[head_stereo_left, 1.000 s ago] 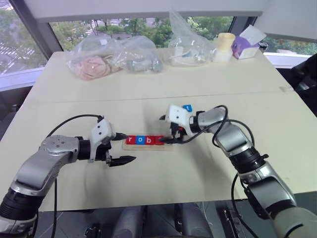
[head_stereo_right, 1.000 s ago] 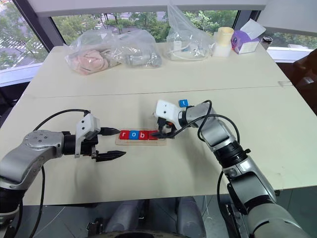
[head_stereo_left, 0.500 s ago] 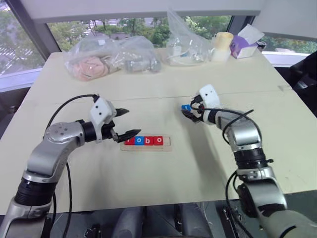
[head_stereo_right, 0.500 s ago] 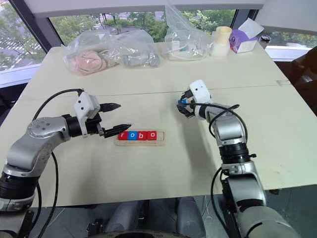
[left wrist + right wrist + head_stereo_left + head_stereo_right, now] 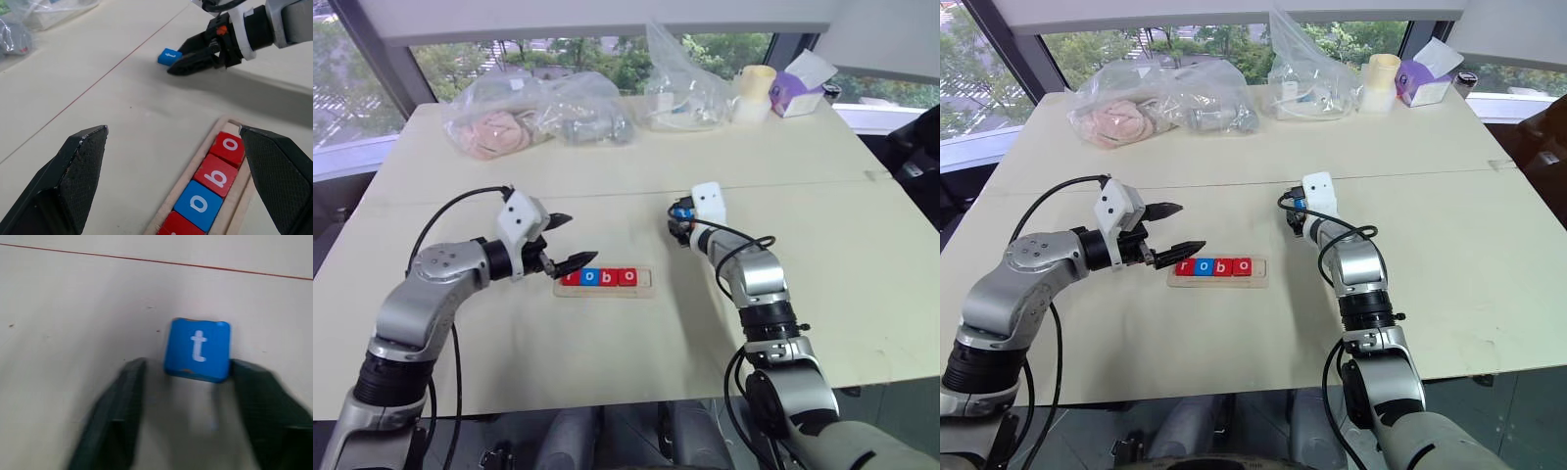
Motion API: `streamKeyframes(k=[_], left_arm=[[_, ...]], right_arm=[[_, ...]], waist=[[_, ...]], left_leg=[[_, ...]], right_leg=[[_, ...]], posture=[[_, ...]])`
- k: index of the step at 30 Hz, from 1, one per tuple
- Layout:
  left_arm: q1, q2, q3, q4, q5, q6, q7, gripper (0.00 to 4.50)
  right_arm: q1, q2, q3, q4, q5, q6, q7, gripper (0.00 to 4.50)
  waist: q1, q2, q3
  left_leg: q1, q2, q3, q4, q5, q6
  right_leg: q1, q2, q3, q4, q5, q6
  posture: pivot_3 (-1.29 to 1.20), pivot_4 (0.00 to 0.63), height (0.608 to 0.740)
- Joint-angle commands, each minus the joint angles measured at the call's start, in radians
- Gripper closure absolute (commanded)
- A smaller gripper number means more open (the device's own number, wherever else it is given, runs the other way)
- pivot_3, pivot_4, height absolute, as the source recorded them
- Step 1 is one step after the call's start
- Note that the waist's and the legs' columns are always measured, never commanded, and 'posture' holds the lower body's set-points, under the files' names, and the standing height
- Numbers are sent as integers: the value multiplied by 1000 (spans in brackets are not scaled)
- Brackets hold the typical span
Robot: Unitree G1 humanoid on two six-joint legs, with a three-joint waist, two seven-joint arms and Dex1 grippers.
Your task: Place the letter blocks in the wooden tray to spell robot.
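Four glossy square letter blocks (image 5: 216, 175) reading r, o, b, o (red, blue, red, red, with white lowercase letters) sit edge to edge in the shallow recess of the pale, round-cornered wooden tray (image 5: 646, 284) on the matte cream table (image 5: 607, 343); the slot at its right end is empty. The fifth, a blue t block (image 5: 197, 348), lies flat on the table beyond that end. My right gripper (image 5: 173, 69), forearm stretched forward and tipped slightly down, has its black fingers on either side of the block's near end, closing but not yet pinching it. My left gripper (image 5: 579, 239), elbow bent outward, hovers at the tray's left end, textured wedge-shaped fingers spread wide.
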Motion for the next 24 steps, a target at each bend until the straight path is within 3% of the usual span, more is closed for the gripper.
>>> streamKeyframes(k=[1, 6, 8, 11, 16, 20, 24], left_arm=[[1, 7, 20, -33, -12, 2, 6, 0], [10, 0, 9, -34, -8, 4, 9, 0], [12, 3, 7, -40, -14, 12, 4, 0], [29, 18, 12, -74, -44, 44, -19, 0], [71, 50, -13, -162, -108, 105, -72, 0], [59, 45, -41, -185, -123, 131, -73, 0], [11, 35, -71, -138, -103, 116, -76, 0]], right_arm=[[-22, 1, 5, -2, -5, -30, -21, 3362], [-39, -8, 0, 3, 1, -43, -31, 3362], [-25, -17, -15, -93, 17, 11, -27, 3362], [27, -37, -38, -311, 47, 164, -19, 3362], [172, -6, -113, -744, 118, 572, -29, 3362], [232, 53, -162, -921, 162, 802, -12, 3362], [312, 135, -204, -1007, 177, 857, -45, 3362]], waist=[[0, 0, 0], [0, 0, 0], [0, 0, 0], [4, 0, 0], [7, 0, 0], [3, 1, 0], [7, 1, 0]], left_leg=[[0, 0, 0, 0, 0, 0], [0, 0, 0, 0, 0, 0], [0, 0, 0, 0, 0, 0], [0, 1, 0, 0, 0, 0], [0, 1, -1, -1, 0, 0], [0, 2, -1, 0, 0, 0], [0, 3, -1, -1, 0, 0]], right_leg=[[0, 0, 0, 0, 0, 0], [0, 0, 0, 0, 0, 0], [0, 0, 0, 0, 0, 0], [0, 0, 0, 0, 0, 0], [0, 0, 0, 0, -2, -2], [0, 1, 0, 0, -3, -4], [0, 2, 0, -1, -3, -4]], posture=[[0, 150, 740], [0, 150, 740], [0, 150, 740], [0, 150, 740], [0, 150, 740], [0, 150, 740], [0, 150, 740]])
